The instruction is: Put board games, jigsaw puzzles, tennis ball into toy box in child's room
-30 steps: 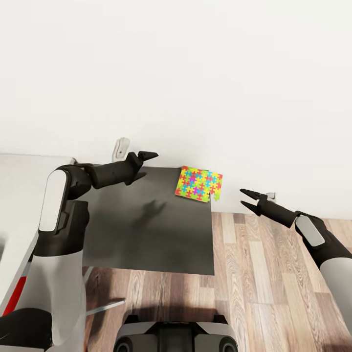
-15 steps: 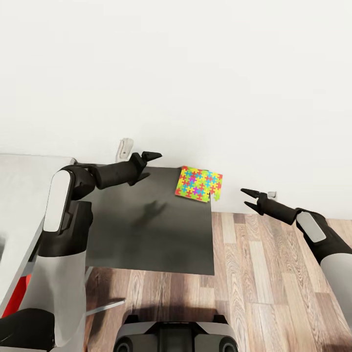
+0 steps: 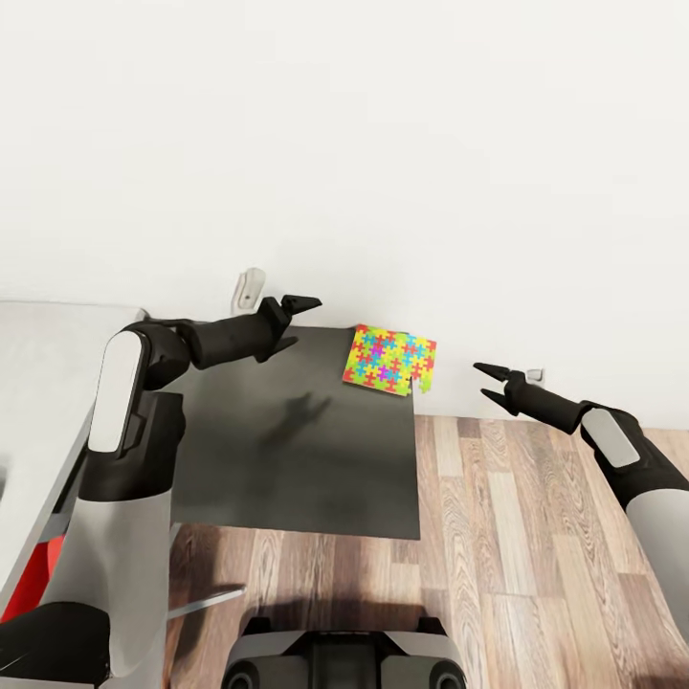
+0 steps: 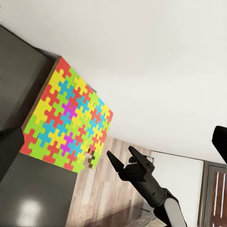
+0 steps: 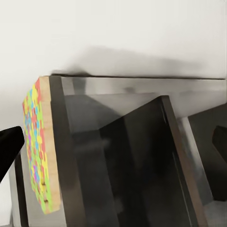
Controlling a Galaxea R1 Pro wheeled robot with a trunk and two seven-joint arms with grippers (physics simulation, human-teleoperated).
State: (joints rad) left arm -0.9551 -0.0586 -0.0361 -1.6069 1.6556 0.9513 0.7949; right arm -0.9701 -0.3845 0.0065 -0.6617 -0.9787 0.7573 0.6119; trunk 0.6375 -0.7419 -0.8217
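Looking down from the head camera, the robot's dark base [image 3: 344,653] sits nearest, on the wood-plank floor [image 3: 536,536]. Beyond it lies the table's dark grey wing [image 3: 297,450], with the pale grey part of the table [image 3: 38,383] at the left. The left gripper [image 3: 292,318] hangs above the wing's far edge, near the white wall [image 3: 383,144], its fingers spread apart and holding nothing. The right gripper [image 3: 491,382] hovers off the wing's right side over the floor, its two fingers likewise parted and empty. Between the two grippers, at the wing's far right corner, the jigsaw puzzles [image 3: 389,360] lie flat as a stack of yellow, pink, green and blue pieces, its right edge slightly overhanging the wing. From the right wrist the stack [image 5: 39,151] appears edge-on.
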